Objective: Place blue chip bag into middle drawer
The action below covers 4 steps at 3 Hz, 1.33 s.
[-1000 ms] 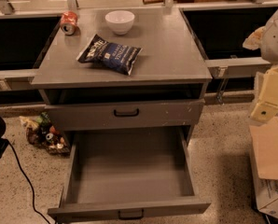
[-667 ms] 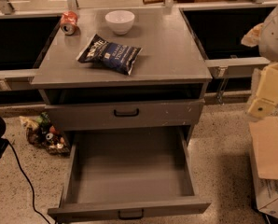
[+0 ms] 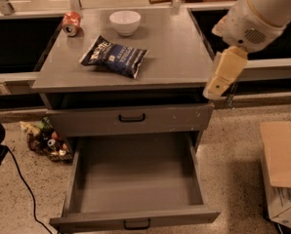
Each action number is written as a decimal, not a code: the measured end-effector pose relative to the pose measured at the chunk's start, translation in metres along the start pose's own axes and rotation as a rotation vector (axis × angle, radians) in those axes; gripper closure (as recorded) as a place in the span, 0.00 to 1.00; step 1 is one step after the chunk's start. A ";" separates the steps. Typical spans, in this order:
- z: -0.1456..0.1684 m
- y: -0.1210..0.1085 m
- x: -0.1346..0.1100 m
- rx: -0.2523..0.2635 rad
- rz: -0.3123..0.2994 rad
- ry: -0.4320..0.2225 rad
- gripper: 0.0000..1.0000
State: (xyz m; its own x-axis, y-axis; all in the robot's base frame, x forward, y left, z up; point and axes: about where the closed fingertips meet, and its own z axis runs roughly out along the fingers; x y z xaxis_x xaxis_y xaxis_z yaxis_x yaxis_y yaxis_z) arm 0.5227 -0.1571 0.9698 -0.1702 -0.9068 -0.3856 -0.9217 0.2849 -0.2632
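The blue chip bag (image 3: 114, 56) lies flat on the grey cabinet top (image 3: 175, 57), left of centre, dark navy with white lettering. Below, the middle drawer (image 3: 135, 218) is pulled wide open and its flat grey floor is bare. My gripper (image 3: 220, 77) hangs from the white arm at the cabinet's right front corner. It is to the right of the bag and well apart from it, above the drawer's right side. It holds nothing that I can see.
A red soda can (image 3: 71, 23) and a white bowl (image 3: 125, 22) stand at the back of the cabinet top. The drawer above (image 3: 132, 117) is shut. A cardboard box (image 3: 282, 165) sits on the floor at right. Litter (image 3: 45, 140) and a black cable (image 3: 18, 189) lie at left.
The arm and gripper have moved left, from the right edge of the view to the cabinet's right front corner. The bag and the drawer have not moved.
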 end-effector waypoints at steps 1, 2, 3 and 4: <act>0.030 -0.016 -0.035 -0.020 0.056 -0.115 0.00; 0.030 -0.016 -0.035 -0.020 0.055 -0.115 0.00; 0.044 -0.028 -0.048 -0.029 0.028 -0.156 0.00; 0.077 -0.056 -0.080 -0.025 -0.017 -0.204 0.00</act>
State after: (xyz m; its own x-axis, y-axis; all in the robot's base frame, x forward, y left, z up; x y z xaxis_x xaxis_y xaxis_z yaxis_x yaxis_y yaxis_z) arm 0.6146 -0.0760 0.9470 -0.0832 -0.8290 -0.5530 -0.9324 0.2606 -0.2504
